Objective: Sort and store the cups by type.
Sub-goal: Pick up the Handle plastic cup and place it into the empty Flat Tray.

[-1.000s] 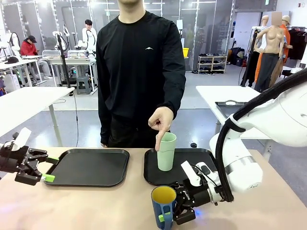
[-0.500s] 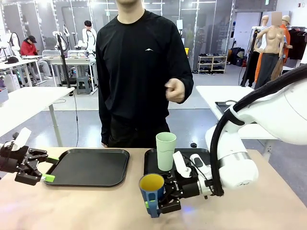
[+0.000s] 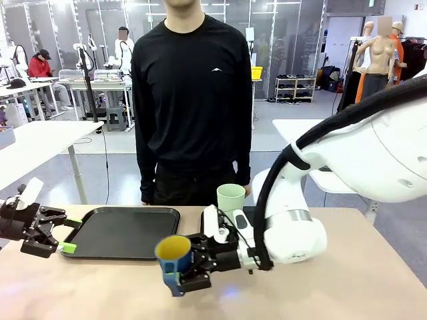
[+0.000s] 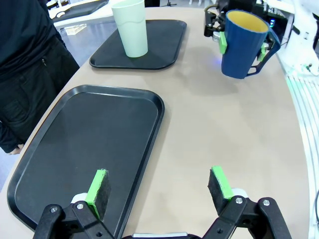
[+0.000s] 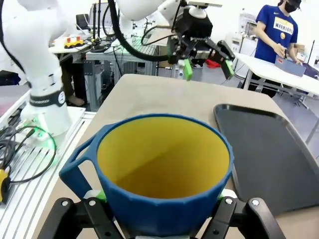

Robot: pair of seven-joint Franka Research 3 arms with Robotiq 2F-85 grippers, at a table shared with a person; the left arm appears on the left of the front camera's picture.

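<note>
The right fingers [image 3: 179, 275] pinched the blue cup [image 3: 173, 259] and held it up off the tabletop [image 3: 333, 293], between the two trays. The step looked like carrying it to the left tray [image 3: 123, 233]. Next it would need to go over that tray and down, upright. The cup was dark blue, yellow inside, with a handle. The green cup [image 3: 231, 197] stood on the right tray [image 4: 164, 47]. The left fingers [image 4: 159, 188] were spread, holding nothing.

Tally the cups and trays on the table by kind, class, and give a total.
Tall pale mint-green plastic tumblers: 1
Dark blue handled cups with yellow inside: 1
Black rectangular plastic trays: 2
Total: 4
</note>
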